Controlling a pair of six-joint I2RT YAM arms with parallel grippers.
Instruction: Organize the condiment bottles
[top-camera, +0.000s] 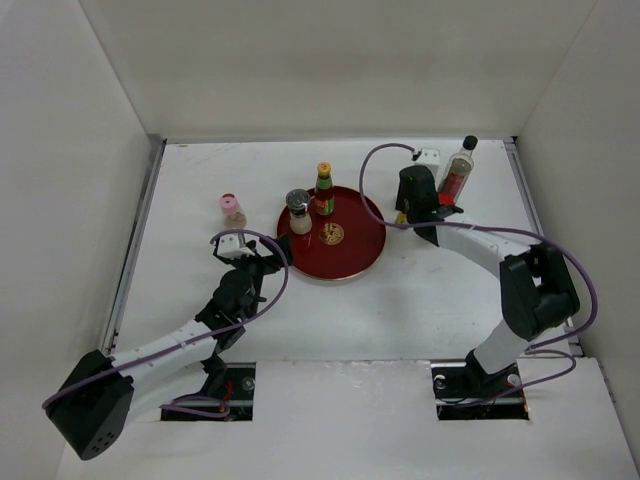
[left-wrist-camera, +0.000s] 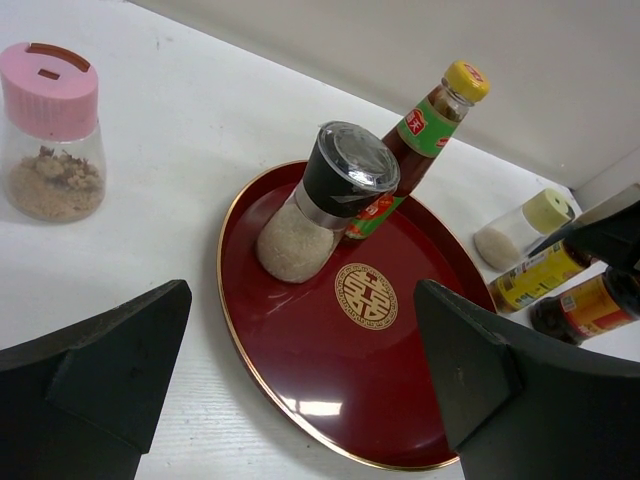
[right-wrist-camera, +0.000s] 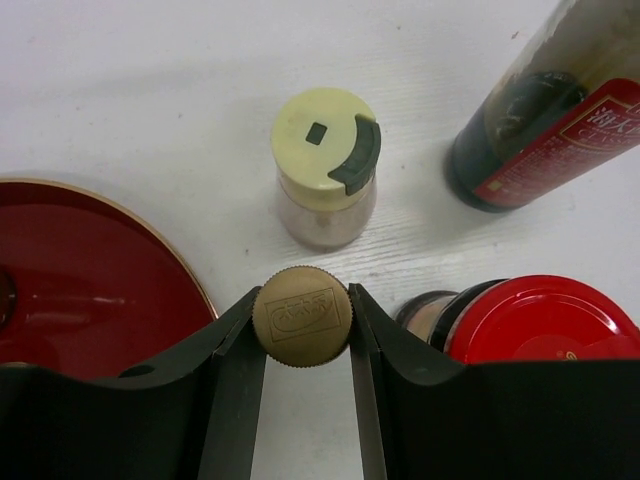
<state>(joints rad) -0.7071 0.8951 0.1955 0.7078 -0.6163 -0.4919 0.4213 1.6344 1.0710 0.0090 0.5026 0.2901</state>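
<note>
Right gripper (right-wrist-camera: 301, 312) is clamping the upright tan-capped bottle (right-wrist-camera: 301, 322) by its cap, just near of the cream-capped shaker (right-wrist-camera: 322, 165); red tray (right-wrist-camera: 110, 290) is lying immediately left. Left gripper (left-wrist-camera: 302, 310) is hanging open left of the tray.

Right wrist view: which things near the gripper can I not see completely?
All in the right wrist view.
Tan-capped bottle: body hidden under its cap and the right gripper.
Red-lidded jar: body mostly under its lid and the gripper.
Tall bottle: top beyond upper edge.
Tray: mostly outside left edge.
</note>
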